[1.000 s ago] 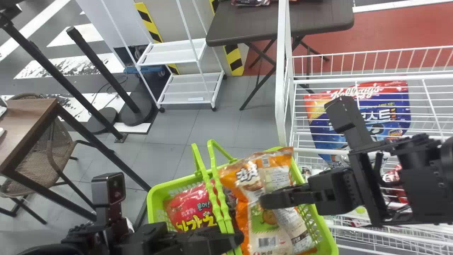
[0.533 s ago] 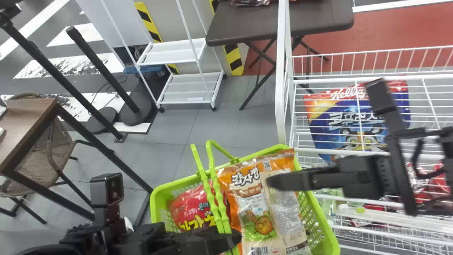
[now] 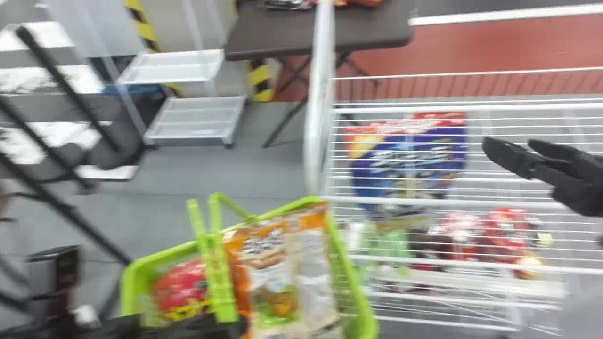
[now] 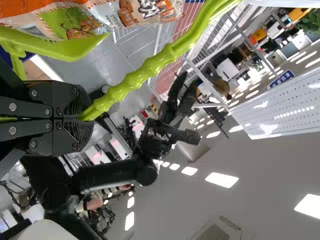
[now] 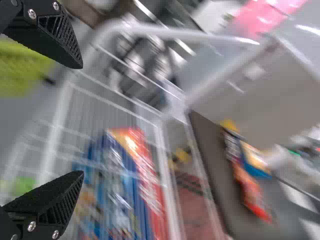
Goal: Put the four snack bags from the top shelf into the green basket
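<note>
My left gripper (image 3: 238, 325) is at the bottom of the head view, at the handle of the green basket (image 3: 351, 278). In the left wrist view the left gripper (image 4: 86, 119) is shut on the green handle (image 4: 145, 72). Inside the basket lie a red snack bag (image 3: 181, 282) and orange-and-beige snack packaging (image 3: 268, 287). My right gripper (image 3: 509, 142) stands open over the white wire shelf, right of the basket and apart from it. Nothing is between the fingers of the right gripper (image 5: 81, 120) in the right wrist view.
A large blue-and-red bag (image 3: 410, 165) shows behind the wires of the white rack (image 3: 447, 203), with red packages (image 3: 506, 235) lower down. The rack's white upright (image 3: 313, 155) rises behind the basket. Farther back are a dark table (image 3: 367, 35) and a white cart (image 3: 193, 115).
The right gripper has gone from over the basket's bags to the right, above the rack. The head view has swung right, so basket, rack and background appear farther left. The left gripper remains at the handle.
</note>
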Controlling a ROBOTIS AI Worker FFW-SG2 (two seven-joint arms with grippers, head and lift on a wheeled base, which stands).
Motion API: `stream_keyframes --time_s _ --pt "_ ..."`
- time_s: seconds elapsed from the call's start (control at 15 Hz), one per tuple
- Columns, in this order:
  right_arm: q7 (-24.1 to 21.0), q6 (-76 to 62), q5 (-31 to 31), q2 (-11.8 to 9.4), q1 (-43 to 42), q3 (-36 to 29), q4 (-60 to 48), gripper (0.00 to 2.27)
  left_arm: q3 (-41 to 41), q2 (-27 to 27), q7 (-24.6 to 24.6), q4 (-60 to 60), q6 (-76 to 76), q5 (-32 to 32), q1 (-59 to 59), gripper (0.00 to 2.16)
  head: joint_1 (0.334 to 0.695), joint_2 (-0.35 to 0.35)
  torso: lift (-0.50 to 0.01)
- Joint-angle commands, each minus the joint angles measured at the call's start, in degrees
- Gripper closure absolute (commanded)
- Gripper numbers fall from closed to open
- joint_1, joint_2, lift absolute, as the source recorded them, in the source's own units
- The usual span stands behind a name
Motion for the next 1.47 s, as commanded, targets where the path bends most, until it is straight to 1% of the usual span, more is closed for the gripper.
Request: stream_keyframes --time_s 0.0,0.07,0.13,0.27,0.53,0.73,1.07,1.4 --pt "-1.6 -24.6 12.5 0.6 6.6 3.1 5.1 0.05 -0.9 0.1 -0.7 0.2 -0.2 -0.2 0.4 2.15 0.695 0.006 -0.006" --pt "-1.6 -29.5 14.9 1.9 9.1 3.2 6.4 0.05 -0.9 0.2 -0.7 0.3 -0.4 -0.2 0.8 2.15 0.695 -0.077 -0.006" --pt "-1.6 -30.0 17.4 3.3 11.0 3.0 6.8 0.05 -1.0 0.2 -0.7 0.4 -0.5 -0.3 1.2 2.15 0.695 -0.097 -0.006" --pt "-1.4 -33.9 22.0 6.6 13.7 2.5 7.3 0.05 -1.0 0.2 -0.7 0.4 -0.7 -0.6 1.9 2.15 0.695 -0.126 -0.006" --pt "-0.1 -34.1 23.7 9.0 17.4 2.2 7.0 0.05 -1.7 0.3 -0.7 0.1 -0.7 -1.4 2.0 2.15 0.695 -0.143 -0.006" --pt "-0.2 -34.4 24.9 9.2 19.2 1.8 6.5 0.05 -2.2 0.2 -0.7 -0.2 -0.5 -2.1 1.7 2.15 0.695 -0.146 -0.006" --pt "-0.2 -34.1 28.1 9.2 21.0 1.4 3.7 0.05 -3.5 -0.3 -0.7 -0.4 -0.2 -2.1 0.5 2.15 0.695 -0.175 -0.006" --pt "0.0 -34.4 28.0 9.2 21.7 2.1 3.3 0.05 -3.9 -1.0 -0.7 -0.4 -0.2 -2.4 0.3 2.15 0.695 -0.193 -0.006"
